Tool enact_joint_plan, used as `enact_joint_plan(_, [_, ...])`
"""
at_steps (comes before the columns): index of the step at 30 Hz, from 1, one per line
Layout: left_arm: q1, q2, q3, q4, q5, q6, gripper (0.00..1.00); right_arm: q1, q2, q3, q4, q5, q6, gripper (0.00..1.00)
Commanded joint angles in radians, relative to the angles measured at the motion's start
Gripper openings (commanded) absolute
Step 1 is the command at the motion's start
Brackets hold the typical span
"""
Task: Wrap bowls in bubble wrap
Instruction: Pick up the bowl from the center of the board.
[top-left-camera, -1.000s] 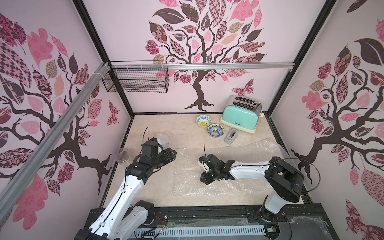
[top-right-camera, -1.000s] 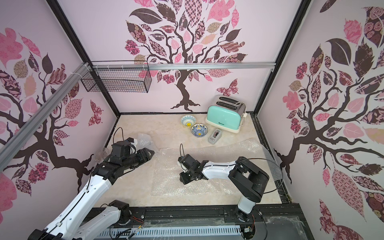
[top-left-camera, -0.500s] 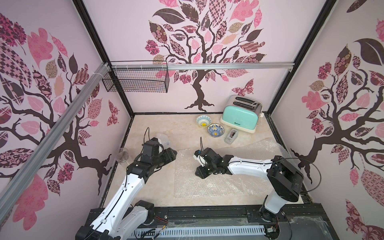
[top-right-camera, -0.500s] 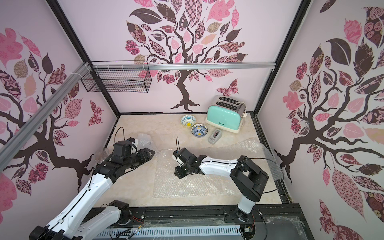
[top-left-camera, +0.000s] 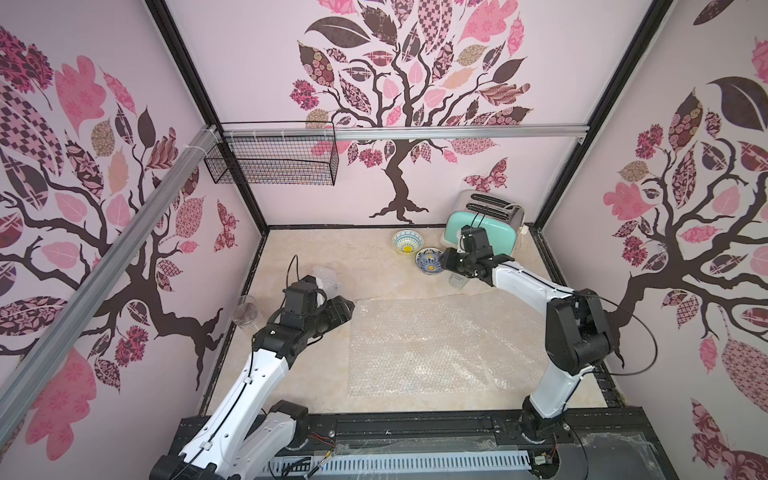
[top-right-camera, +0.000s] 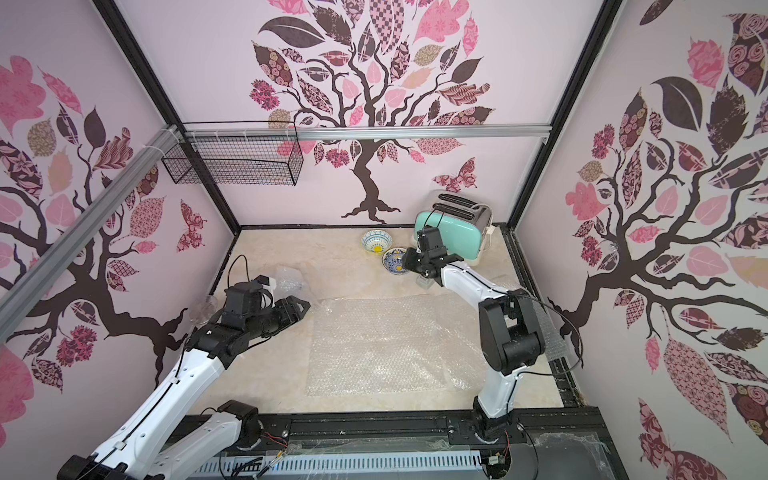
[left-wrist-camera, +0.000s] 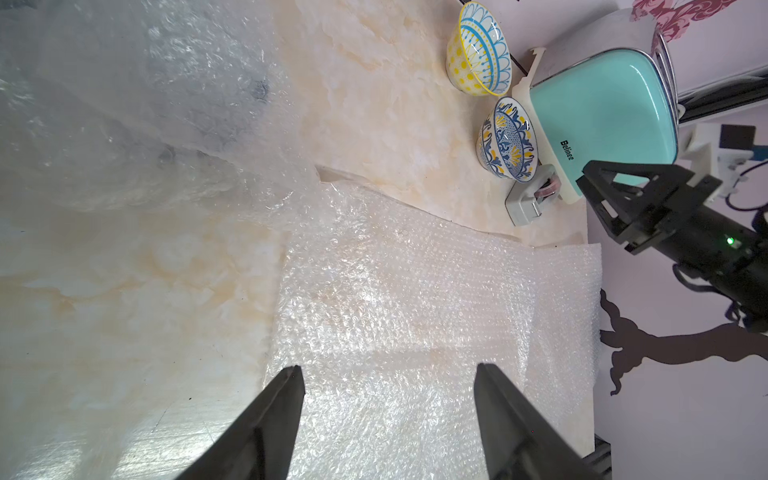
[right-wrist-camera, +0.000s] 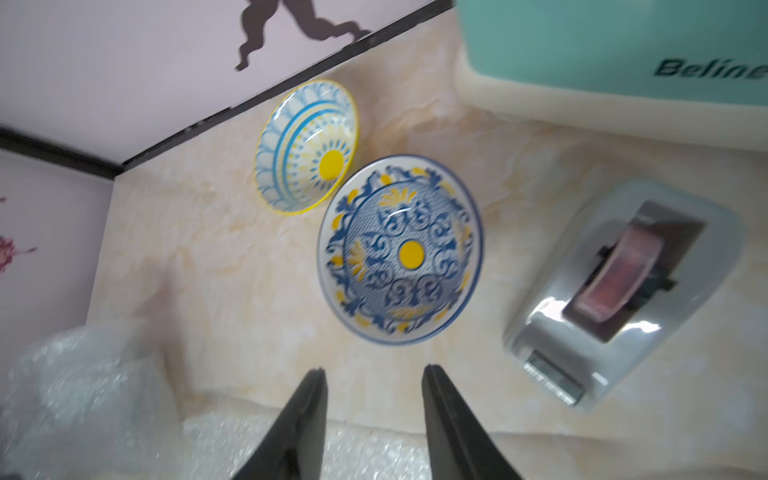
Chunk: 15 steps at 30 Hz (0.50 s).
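Two bowls stand near the back wall in both top views: a pale blue-and-yellow bowl (top-left-camera: 407, 242) (top-right-camera: 377, 242) and a dark blue patterned bowl (top-left-camera: 430, 261) (top-right-camera: 395, 261) with a yellow centre. My right gripper (top-left-camera: 448, 264) (right-wrist-camera: 374, 370) hovers just beside the dark bowl (right-wrist-camera: 401, 249), open and empty. A flat sheet of bubble wrap (top-left-camera: 419, 345) (left-wrist-camera: 395, 311) lies mid-table. My left gripper (top-left-camera: 345, 309) (left-wrist-camera: 388, 370) is open over its left edge, holding nothing. A crumpled bubble wrap bundle (top-left-camera: 326, 278) (left-wrist-camera: 124, 104) sits behind the left gripper.
A mint toaster (top-left-camera: 482, 228) stands at the back right, close behind the right gripper. A grey tape dispenser (top-left-camera: 457, 282) (right-wrist-camera: 623, 291) lies beside the dark bowl. A clear glass (top-left-camera: 245, 309) stands by the left wall. A wire basket (top-left-camera: 274, 160) hangs high at the back left.
My right arm has swung from over the bubble wrap sheet to the back, beside the dark bowl, and its jaws have spread wider. The left arm has stayed put.
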Motion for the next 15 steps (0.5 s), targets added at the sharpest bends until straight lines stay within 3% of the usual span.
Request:
enact_joint_plan(1, [-0.004, -0.018, -0.017, 0.015, 0.005, 0.007, 0.71, 0.005, 0.103, 0.121, -0.079, 0.034, 0.036, 0.43])
enact_joint_plan(8, [-0.004, -0.019, -0.029, 0.018, 0.013, 0.003, 0.71, -0.001, 0.236, 0.269, -0.163, 0.132, 0.040, 0.45])
enact_joint_plan(15, [-0.004, -0.019, -0.030, 0.019, 0.014, 0.003, 0.71, 0.000, 0.285, 0.292, -0.169, 0.169, 0.024, 0.47])
